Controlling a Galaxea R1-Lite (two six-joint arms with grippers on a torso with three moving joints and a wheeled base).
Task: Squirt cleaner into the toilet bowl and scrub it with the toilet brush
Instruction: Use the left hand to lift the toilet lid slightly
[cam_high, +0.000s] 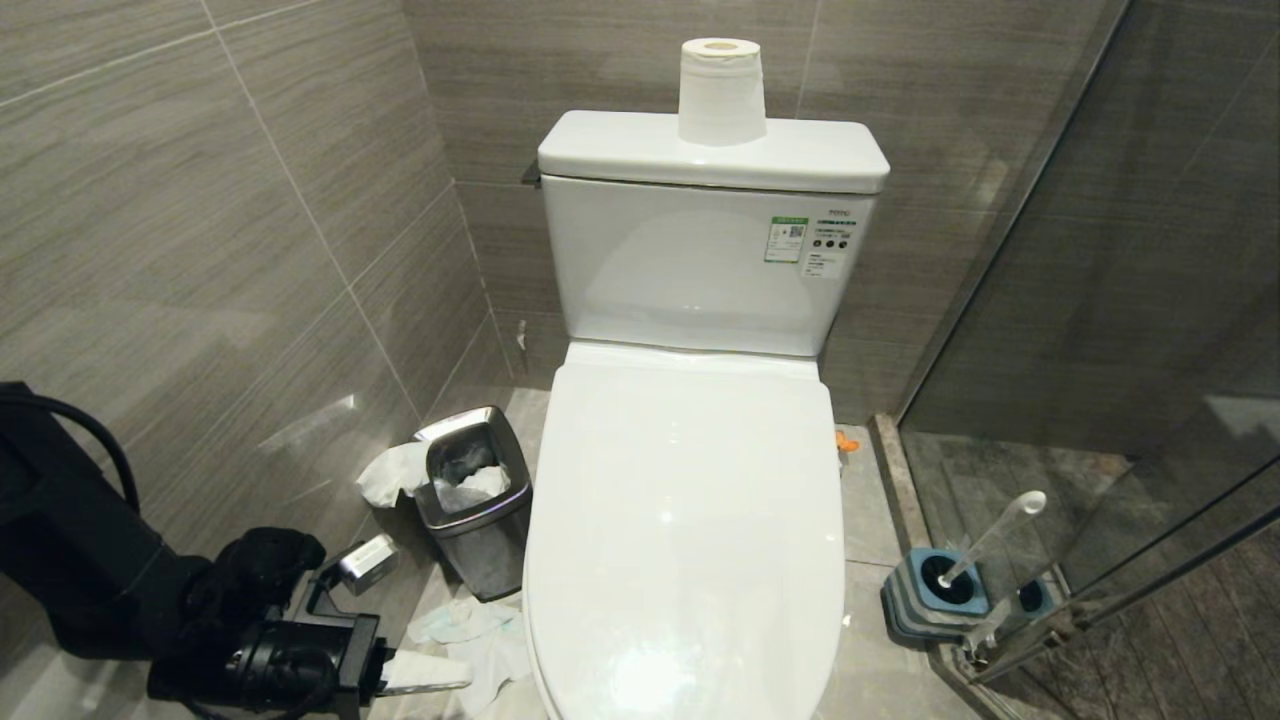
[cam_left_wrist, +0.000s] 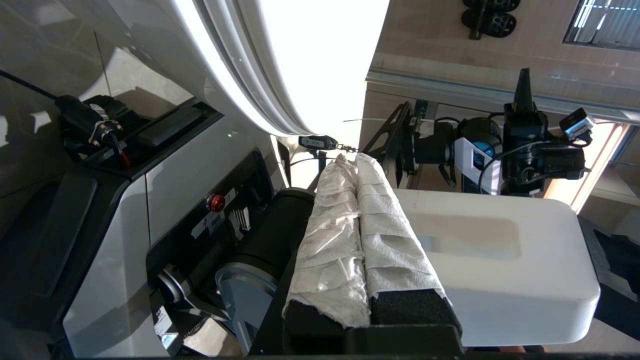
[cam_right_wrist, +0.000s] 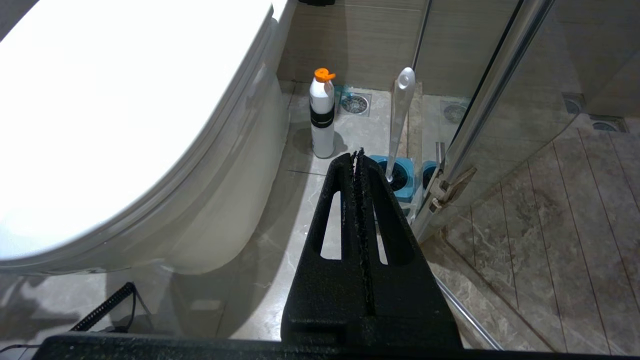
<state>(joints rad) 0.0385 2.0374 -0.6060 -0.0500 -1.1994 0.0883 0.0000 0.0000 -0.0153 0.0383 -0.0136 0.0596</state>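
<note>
While the lid is down over the toilet bowl (cam_high: 690, 520), nothing of the task has begun, as I judge it.
Toilet bowl: it stands against the back wall in the middle of the floor, its white lid flat over the basin.
Toilet brush (cam_high: 990, 540): it stands in its blue-topped holder (cam_high: 935, 595) on the floor to the robot's right of the bowl, just beside the glass shower door (cam_high: 1150, 400).
Brush axis: the long white handle leans, rounded tip up and tilted toward the glass, head hidden down in the holder.
Cleaner bottle (cam_right_wrist: 321, 115): a white bottle with an orange cap stands upright on the floor between the bowl's side and the brush holder, nearer the back wall.
Right pincer (cam_right_wrist: 357, 155): its two black fingers are pressed together on nothing; it points toward the holder and bottle, both ahead of its tips and apart from them.
Left pincer (cam_left_wrist: 356, 165): its paper-wrapped fingers are together and empty; in the head view it sits low at the bowl's left front, near the steel waste bin (cam_high: 480, 510).
Nearer arm: the right, by my reading, since bottle and brush both lie on the bowl's right side.
Coming move: likely lifting the lid, which the left pincer is near.
</note>
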